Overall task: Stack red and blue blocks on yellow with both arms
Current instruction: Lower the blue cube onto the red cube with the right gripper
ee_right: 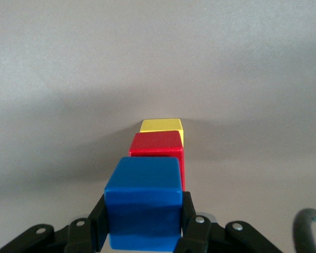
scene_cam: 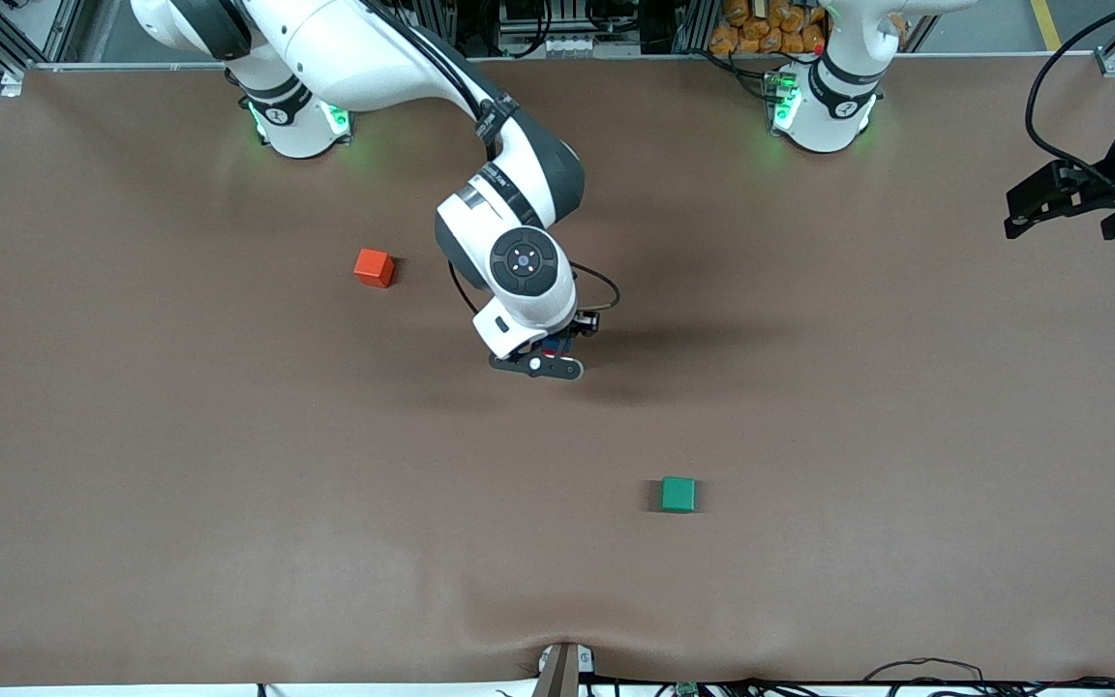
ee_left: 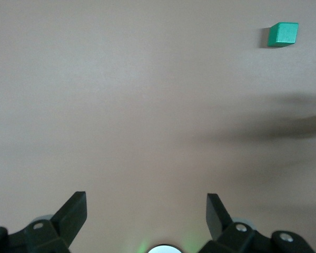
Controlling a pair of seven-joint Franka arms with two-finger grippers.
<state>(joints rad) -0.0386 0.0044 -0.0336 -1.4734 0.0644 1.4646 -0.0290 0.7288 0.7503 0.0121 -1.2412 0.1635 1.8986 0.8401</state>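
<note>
In the right wrist view my right gripper (ee_right: 143, 213) is shut on the blue block (ee_right: 142, 182). The blue block is directly over the red block (ee_right: 157, 145), which sits on the yellow block (ee_right: 161, 125). I cannot tell whether blue touches red. In the front view my right gripper (scene_cam: 550, 360) is low over the table's middle, and the hand hides the stack. My left gripper (scene_cam: 1037, 208) waits open and empty over the left arm's end of the table; it is also open in the left wrist view (ee_left: 146, 205).
An orange-red cube (scene_cam: 374, 267) lies toward the right arm's end, beside the right arm. A green cube (scene_cam: 678, 494) lies nearer the front camera than the right gripper, also in the left wrist view (ee_left: 283, 34). The brown table (scene_cam: 228, 484) carries nothing else.
</note>
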